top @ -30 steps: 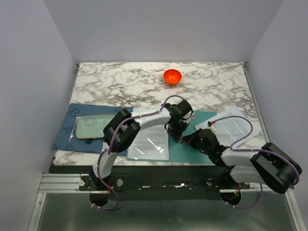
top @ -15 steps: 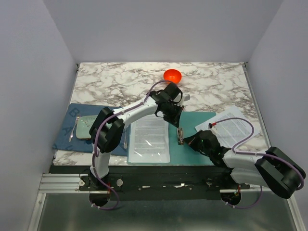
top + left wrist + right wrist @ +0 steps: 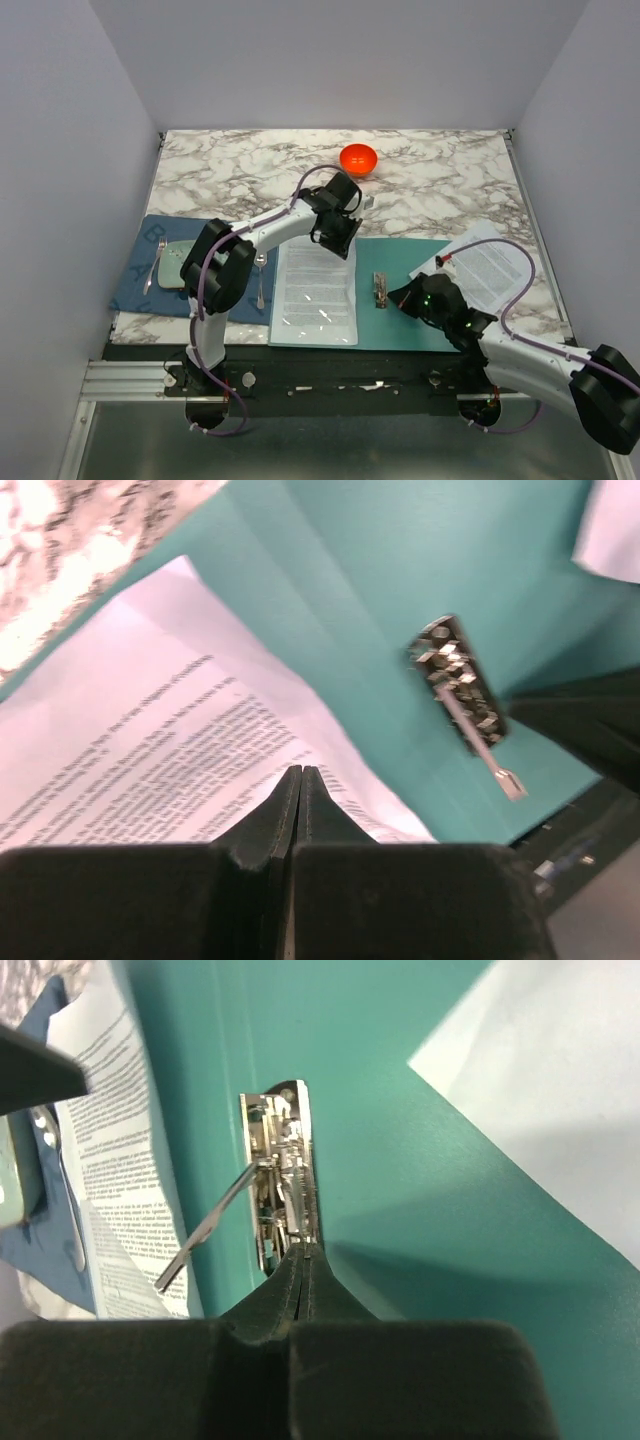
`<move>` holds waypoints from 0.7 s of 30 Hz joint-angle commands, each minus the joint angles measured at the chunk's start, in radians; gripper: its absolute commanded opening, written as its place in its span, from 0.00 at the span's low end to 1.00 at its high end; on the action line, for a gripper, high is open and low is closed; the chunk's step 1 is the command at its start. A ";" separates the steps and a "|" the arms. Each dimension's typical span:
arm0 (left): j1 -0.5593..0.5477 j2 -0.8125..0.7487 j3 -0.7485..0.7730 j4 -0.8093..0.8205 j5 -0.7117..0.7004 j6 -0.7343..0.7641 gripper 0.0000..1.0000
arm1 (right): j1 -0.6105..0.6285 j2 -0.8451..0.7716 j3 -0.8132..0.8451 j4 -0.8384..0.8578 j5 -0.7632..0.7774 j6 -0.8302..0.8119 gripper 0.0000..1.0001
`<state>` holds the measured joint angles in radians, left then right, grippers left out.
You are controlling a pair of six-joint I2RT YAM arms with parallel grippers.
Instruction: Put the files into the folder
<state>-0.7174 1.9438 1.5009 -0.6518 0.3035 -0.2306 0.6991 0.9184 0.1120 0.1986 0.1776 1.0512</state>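
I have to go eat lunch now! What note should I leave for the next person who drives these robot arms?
Left claw: shut, tips at the far end of the printed sheet; whether it pinches the paper is unclear.
Right claw: shut, tips at the near end of the metal clip.
Folder: open on the table, printed sheet on its left half.
Other sheets: on the table to the right, one corner over the folder.
Done: one sheet on the folder.
Left: bring the other sheets in, then probably close it.
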 commanded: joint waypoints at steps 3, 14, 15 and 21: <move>-0.005 0.078 -0.042 -0.014 -0.171 0.076 0.01 | 0.005 -0.044 0.089 -0.062 0.004 -0.178 0.01; -0.004 0.104 -0.050 -0.037 -0.210 0.106 0.00 | 0.005 0.033 0.078 0.018 -0.139 -0.175 0.01; -0.004 0.103 -0.050 -0.037 -0.207 0.106 0.00 | 0.004 0.051 0.084 0.012 -0.138 -0.169 0.01; -0.004 0.099 -0.054 -0.037 -0.205 0.109 0.00 | 0.005 0.125 0.094 0.089 -0.173 -0.155 0.01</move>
<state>-0.7204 2.0281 1.4658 -0.6617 0.1421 -0.1440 0.6994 1.0054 0.1841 0.2211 0.0456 0.8963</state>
